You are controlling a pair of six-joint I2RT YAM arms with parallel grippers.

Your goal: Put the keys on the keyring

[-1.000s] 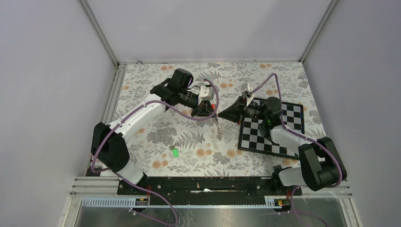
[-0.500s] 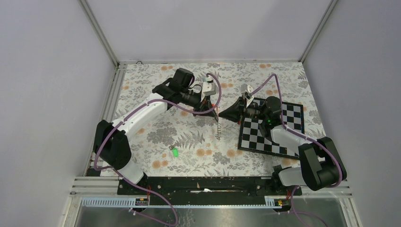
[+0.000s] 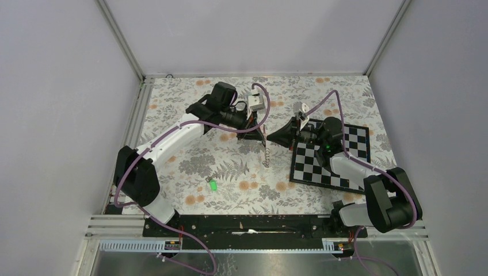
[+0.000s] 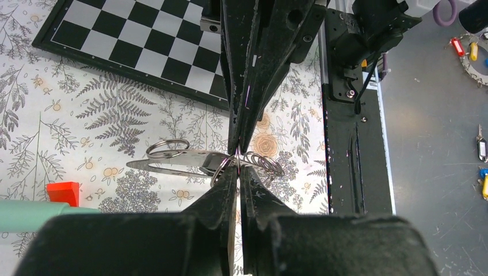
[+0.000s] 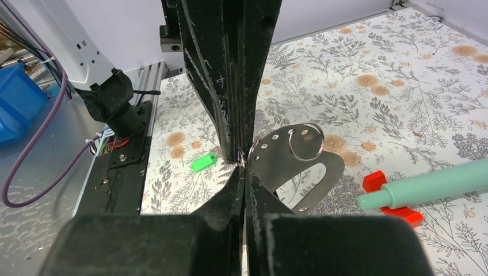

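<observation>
Left tool (image 3: 263, 137) closer, above floral tabletop (image 3: 236, 192)

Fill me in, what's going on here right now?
Both arms meet tip to tip at mid-table. The left hand and the right hand are each shut on a thin wire ring at one end of the keyring, which they hold between them. The green key lies on the table nearer the arm bases, not yet on the keyring. The darker key can't be made out.
</observation>
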